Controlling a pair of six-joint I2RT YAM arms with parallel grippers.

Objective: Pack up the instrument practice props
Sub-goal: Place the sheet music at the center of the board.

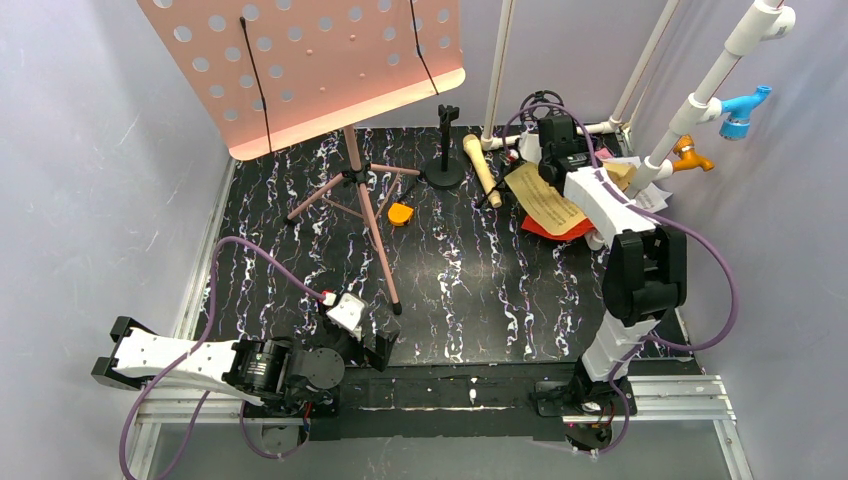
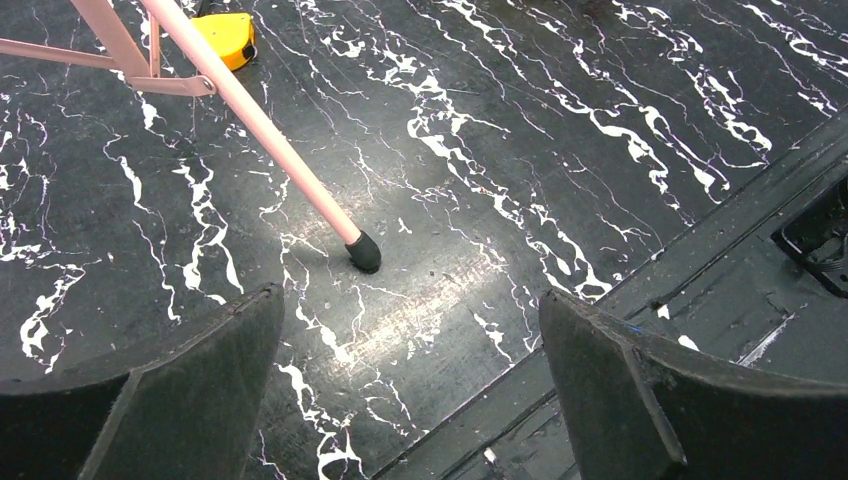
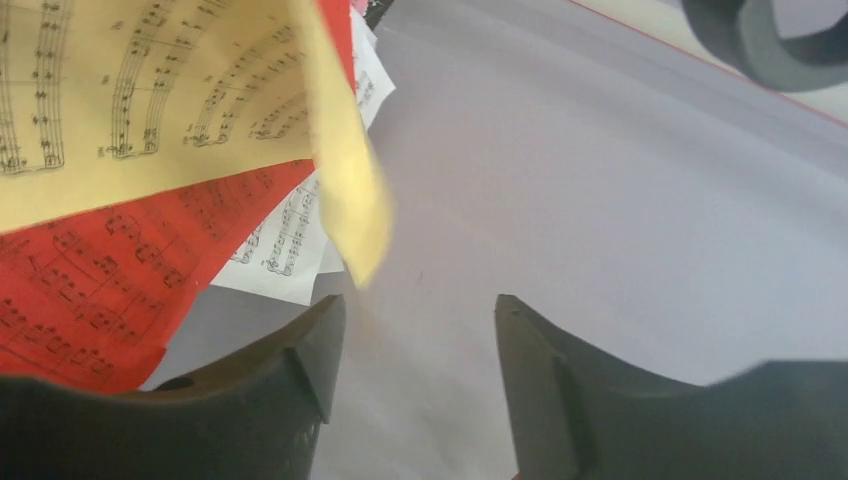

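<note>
The pink perforated music board [image 1: 310,60] stands on pink tripod legs [image 1: 355,200] at the back left. One leg [image 2: 260,120] ends in a black foot [image 2: 363,252] just ahead of my left gripper [image 2: 410,310], which is open and empty well above the table [image 1: 378,342]. Yellow [image 1: 545,200] and red [image 1: 560,228] music sheets lie at the back right. My right gripper [image 3: 420,320] is open and empty beside them. A curled corner of the yellow sheet [image 3: 150,100] hangs near its left finger, above the red [image 3: 90,290] and white [image 3: 290,240] sheets. A beige microphone [image 1: 481,170] lies nearby. The teal microphone is out of view.
A black microphone stand [image 1: 446,160] stands at the back middle. A yellow tape measure [image 1: 400,214] lies by the tripod and also shows in the left wrist view [image 2: 228,38]. The white pipe frame [image 1: 700,90] with blue [image 1: 742,110] and orange [image 1: 692,155] fittings rises at the right.
</note>
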